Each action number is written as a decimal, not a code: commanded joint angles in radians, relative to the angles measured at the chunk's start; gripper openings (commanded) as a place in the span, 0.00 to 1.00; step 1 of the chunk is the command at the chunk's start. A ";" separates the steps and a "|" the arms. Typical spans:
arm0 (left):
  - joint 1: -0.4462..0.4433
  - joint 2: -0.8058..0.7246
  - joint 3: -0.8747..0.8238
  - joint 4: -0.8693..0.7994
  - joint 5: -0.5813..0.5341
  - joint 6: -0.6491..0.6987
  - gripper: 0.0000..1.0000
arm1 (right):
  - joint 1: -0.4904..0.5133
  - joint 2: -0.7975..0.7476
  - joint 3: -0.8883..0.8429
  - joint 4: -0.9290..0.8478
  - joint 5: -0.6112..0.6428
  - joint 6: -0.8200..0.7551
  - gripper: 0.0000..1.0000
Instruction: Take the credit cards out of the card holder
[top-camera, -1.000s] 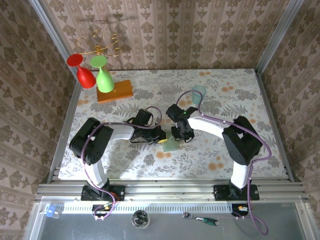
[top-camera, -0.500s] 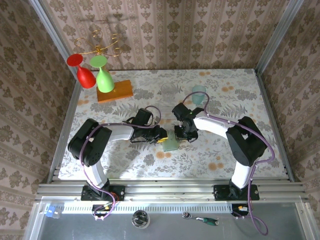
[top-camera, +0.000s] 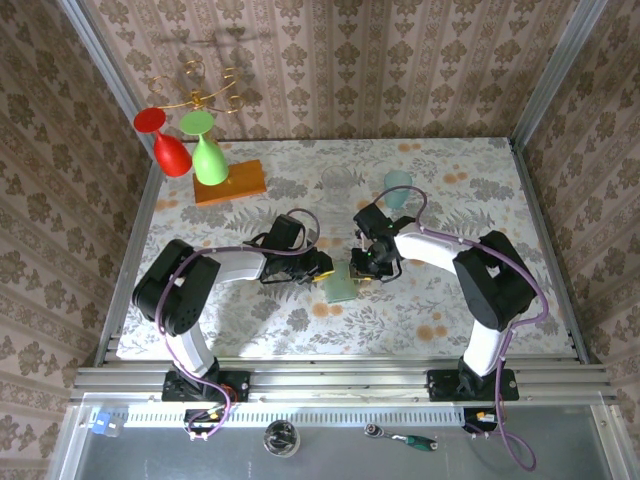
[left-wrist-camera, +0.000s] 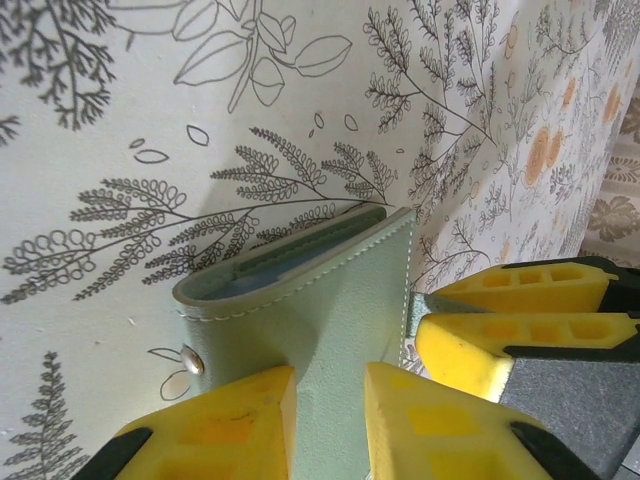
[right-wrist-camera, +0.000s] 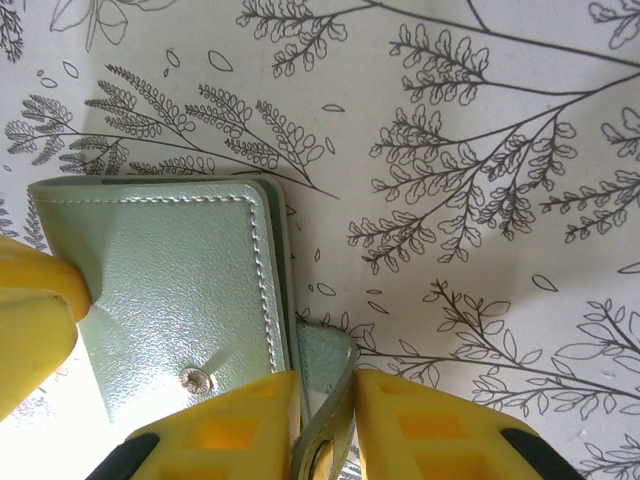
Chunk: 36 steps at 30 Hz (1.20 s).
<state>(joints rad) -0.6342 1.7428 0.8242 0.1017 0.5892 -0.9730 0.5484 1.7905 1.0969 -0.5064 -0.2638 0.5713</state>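
**Top view.** Holder (top-camera: 340, 288) lies folded on the desk (top-camera: 480, 200), midway between my two arms. Left pincer (top-camera: 322, 272) is at its left edge and right pincer (top-camera: 372, 265) at its right edge, both at its upper half.

**Left wrist.** The holder's panel fills the gap between my left fingers (left-wrist-camera: 220, 425). I read that as the left pincer part open over the holder's face. The stud (left-wrist-camera: 192, 362) on the panel is bare. A bluish strip (left-wrist-camera: 290, 268) sits inside the fold, perhaps a card edge, but I cannot tell.

**Right wrist.** The right pincer is part open around the strap (right-wrist-camera: 328, 355), which stands lifted off the stud. One left finger (right-wrist-camera: 35, 300) bears on the holder's far side.

**Progress, as I judge it.**
- Done: the clasp is undone.
- Not done: the holder is not yet opened, and the cards are taken to be inside, none out.
- Left to do: swing the panel open, then draw each card out while the other pincer steadies the holder.

**Against a second ago.** The right pincer has shifted a little to the right and its elbow has swung outward. The left pincer and the holder sit about where they were.
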 joint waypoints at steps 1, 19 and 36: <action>0.001 -0.028 -0.005 -0.006 -0.023 -0.013 0.26 | -0.013 0.012 -0.019 0.033 -0.057 -0.025 0.23; 0.001 -0.019 0.016 -0.016 -0.047 -0.024 0.25 | -0.030 0.030 -0.043 0.036 -0.088 -0.054 0.16; 0.003 -0.018 0.021 -0.016 -0.048 -0.025 0.25 | -0.031 0.069 -0.056 0.092 -0.151 -0.034 0.17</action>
<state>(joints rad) -0.6342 1.7428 0.8253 0.0978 0.5594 -0.9882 0.5190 1.8256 1.0519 -0.4404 -0.3725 0.5297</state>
